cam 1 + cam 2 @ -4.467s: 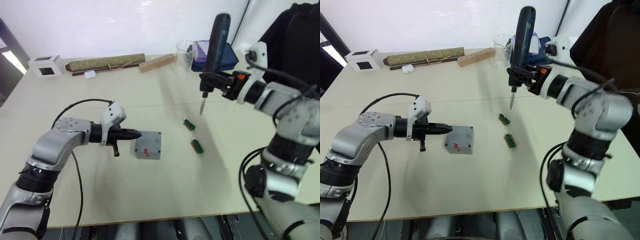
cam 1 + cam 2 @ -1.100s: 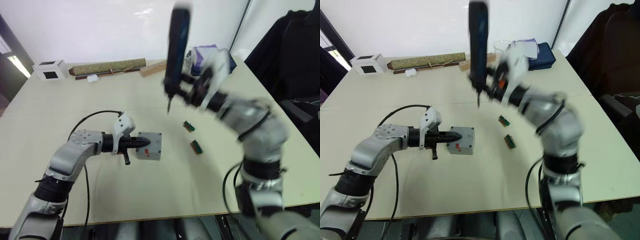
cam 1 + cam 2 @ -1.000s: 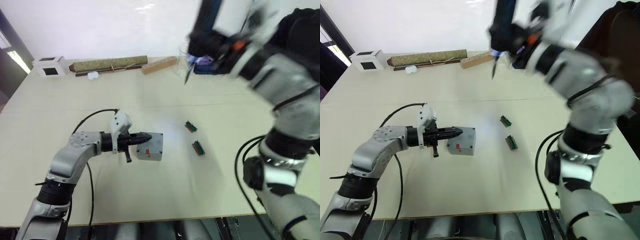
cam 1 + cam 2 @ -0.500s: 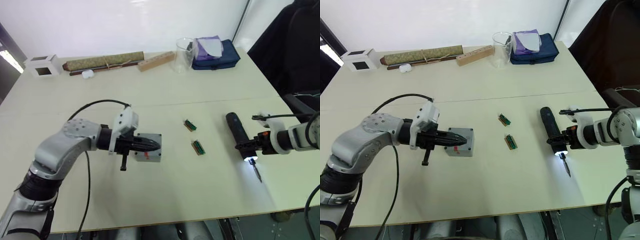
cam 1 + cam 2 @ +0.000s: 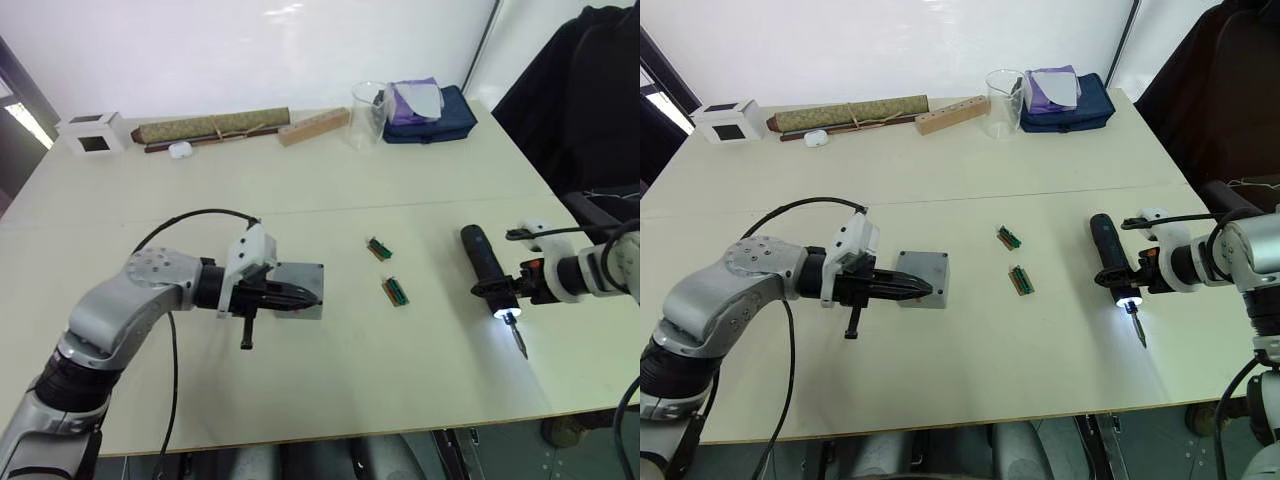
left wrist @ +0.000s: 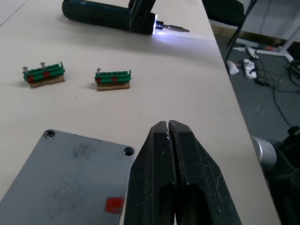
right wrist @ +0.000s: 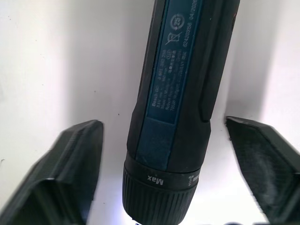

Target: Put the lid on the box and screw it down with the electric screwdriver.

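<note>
The grey lid [image 5: 300, 275] with its red mark [image 6: 115, 205] lies flat on the box [image 5: 938, 299] left of the table's middle. Two screw heads show at the lid's corners in the left wrist view. My left gripper [image 5: 310, 298] is shut, empty, with its tips just over the lid's right edge. The dark electric screwdriver [image 5: 483, 268] lies on the table at the right, bit towards the front edge and tip light on. My right gripper [image 5: 1122, 281] is open, its fingers [image 7: 70, 168] standing apart on either side of the screwdriver's barrel [image 7: 180, 93] without touching it.
Two green terminal blocks [image 5: 378, 249] [image 5: 397, 293] lie between box and screwdriver. Along the far edge stand a white cube [image 5: 92, 131], a rolled scroll [image 5: 212, 127], a wooden block [image 5: 314, 126], a glass beaker [image 5: 368, 100] and a blue pouch [image 5: 430, 105]. The table's right edge is near the screwdriver.
The screwdriver, held high over the table earlier, now lies on the table at the right. My left gripper has stayed shut at the lid.
</note>
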{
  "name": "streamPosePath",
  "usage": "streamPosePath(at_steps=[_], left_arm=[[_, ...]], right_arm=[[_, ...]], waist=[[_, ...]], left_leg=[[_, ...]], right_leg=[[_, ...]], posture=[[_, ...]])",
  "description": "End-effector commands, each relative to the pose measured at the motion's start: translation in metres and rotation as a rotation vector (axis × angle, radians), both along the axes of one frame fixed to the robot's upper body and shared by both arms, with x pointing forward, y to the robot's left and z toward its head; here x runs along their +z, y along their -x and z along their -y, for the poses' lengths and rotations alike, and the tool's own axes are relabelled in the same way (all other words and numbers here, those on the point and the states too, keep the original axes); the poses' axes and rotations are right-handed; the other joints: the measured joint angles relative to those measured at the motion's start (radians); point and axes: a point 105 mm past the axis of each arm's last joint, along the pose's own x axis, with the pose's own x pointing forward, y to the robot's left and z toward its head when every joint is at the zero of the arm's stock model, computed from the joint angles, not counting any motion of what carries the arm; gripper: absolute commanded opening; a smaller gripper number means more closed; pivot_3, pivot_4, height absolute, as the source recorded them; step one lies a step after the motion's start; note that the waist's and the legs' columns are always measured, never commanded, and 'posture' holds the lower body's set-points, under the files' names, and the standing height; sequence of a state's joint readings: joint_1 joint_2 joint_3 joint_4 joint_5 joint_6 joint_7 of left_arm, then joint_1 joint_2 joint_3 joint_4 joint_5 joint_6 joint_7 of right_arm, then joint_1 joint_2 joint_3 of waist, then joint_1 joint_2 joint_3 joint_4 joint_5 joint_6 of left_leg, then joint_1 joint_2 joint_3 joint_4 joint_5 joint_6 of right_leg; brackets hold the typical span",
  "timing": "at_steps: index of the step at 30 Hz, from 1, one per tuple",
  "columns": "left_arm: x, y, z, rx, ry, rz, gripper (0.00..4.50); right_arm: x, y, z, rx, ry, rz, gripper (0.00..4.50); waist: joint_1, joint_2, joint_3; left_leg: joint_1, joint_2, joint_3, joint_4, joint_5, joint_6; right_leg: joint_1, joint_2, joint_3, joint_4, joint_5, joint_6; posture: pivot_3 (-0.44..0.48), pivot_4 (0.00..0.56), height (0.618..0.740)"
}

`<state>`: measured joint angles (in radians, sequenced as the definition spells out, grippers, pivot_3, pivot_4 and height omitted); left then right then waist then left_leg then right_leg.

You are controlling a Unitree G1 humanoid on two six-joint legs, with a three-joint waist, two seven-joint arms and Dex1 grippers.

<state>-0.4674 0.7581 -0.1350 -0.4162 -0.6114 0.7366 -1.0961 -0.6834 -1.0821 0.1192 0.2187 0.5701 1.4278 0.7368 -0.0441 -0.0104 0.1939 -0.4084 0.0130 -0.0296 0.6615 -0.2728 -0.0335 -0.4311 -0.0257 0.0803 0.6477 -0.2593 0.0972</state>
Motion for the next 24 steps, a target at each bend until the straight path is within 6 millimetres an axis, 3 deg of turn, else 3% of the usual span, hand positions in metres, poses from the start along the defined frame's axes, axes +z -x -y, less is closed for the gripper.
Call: streamPosePath(at_steps=[1, 2, 3, 4, 6, 7, 9, 13, 18, 24], left_arm=[[0.015, -0.008, -0.010, 0.047, 0.018, 0.056, 0.00], [0.020, -0.014, -0.016, 0.083, 0.025, 0.067, 0.00], [0.027, -0.031, -0.035, 0.177, 0.030, 0.088, 0.00], [0.032, -0.048, -0.059, 0.290, 0.033, 0.102, 0.00], [0.029, -0.066, -0.087, 0.416, 0.009, 0.109, 0.00], [0.019, -0.071, -0.094, 0.444, -0.031, 0.117, 0.00], [0.005, -0.075, -0.097, 0.458, -0.072, 0.114, 0.00], [-0.022, -0.068, -0.095, 0.427, -0.153, 0.096, 0.00], [-0.030, -0.057, -0.073, 0.393, -0.110, 0.060, 0.00], [-0.037, -0.053, -0.056, 0.380, -0.101, 0.054, 0.00]], right_arm=[[0.029, -0.012, 0.001, 0.050, 0.059, 0.131, 4.45], [0.042, -0.017, 0.000, 0.080, 0.092, 0.195, 4.45], [0.072, -0.026, -0.015, 0.162, 0.111, 0.321, 4.45], [0.101, -0.031, -0.039, 0.282, 0.138, 0.459, 4.45], [0.125, -0.026, -0.079, 0.469, 0.135, 0.600, 4.45], [0.119, -0.017, -0.103, 0.586, 0.102, 0.621, 4.45], [0.101, 0.000, -0.131, 0.731, 0.064, 0.607, 4.45], [0.057, 0.036, -0.173, 0.935, 0.002, 0.545, 4.45], [0.019, 0.053, -0.198, 0.982, -0.070, 0.490, 4.45], [0.007, 0.045, -0.218, 0.967, -0.111, 0.475, 4.45]], waist=[[0.000, 0.000, 0.000], [0.000, 0.000, 0.000], [-0.001, 0.001, 0.001], [-0.005, 0.003, 0.002], [-0.021, 0.006, 0.004], [-0.024, 0.005, 0.003], [-0.023, 0.001, 0.001], [0.001, -0.004, -0.001], [0.019, -0.004, -0.001], [0.027, -0.005, 0.000]], left_leg=[[0.000, 0.000, 0.000, 0.000, 0.000, 0.000], [0.000, 0.000, 0.000, 0.000, 0.000, 0.000], [0.000, 0.000, 0.000, 0.000, 0.000, 0.000], [0.000, 0.000, 0.000, 0.000, 0.000, 0.000], [0.000, 0.001, 0.001, 0.000, 0.000, 0.000], [0.000, 0.002, 0.001, 0.000, 0.000, 0.000], [0.001, 0.005, -0.004, -0.001, 0.000, 0.000], [-0.001, 0.007, -0.005, 0.000, -0.002, 0.002], [-0.013, 0.002, -0.003, 0.006, -0.001, 0.001], [0.001, 0.000, -0.001, 0.007, 0.000, -0.001]], right_leg=[[0.000, 0.000, 0.000, 0.000, 0.000, 0.000], [0.000, 0.000, 0.000, 0.000, 0.000, 0.000], [0.000, 0.000, 0.000, 0.000, 0.000, 0.000], [0.000, 0.000, 0.000, 0.001, 0.000, 0.000], [-0.002, 0.001, 0.000, 0.003, 0.001, 0.001], [-0.003, 0.002, 0.000, 0.004, 0.001, 0.001], [-0.001, 0.007, -0.001, 0.003, 0.001, -0.001], [0.000, 0.006, -0.004, 0.000, -0.001, -0.003], [-0.009, -0.004, -0.004, 0.002, 0.002, 0.002], [0.005, -0.003, -0.002, -0.001, 0.003, 0.001]], posture=[[0.000, 0.150, 0.740], [0.000, 0.150, 0.740], [0.000, 0.150, 0.740], [0.000, 0.150, 0.740], [0.000, 0.150, 0.740], [0.000, 0.150, 0.740], [0.000, 0.150, 0.740], [0.000, 0.150, 0.740], [0.000, 0.150, 0.740], [0.000, 0.150, 0.740]])
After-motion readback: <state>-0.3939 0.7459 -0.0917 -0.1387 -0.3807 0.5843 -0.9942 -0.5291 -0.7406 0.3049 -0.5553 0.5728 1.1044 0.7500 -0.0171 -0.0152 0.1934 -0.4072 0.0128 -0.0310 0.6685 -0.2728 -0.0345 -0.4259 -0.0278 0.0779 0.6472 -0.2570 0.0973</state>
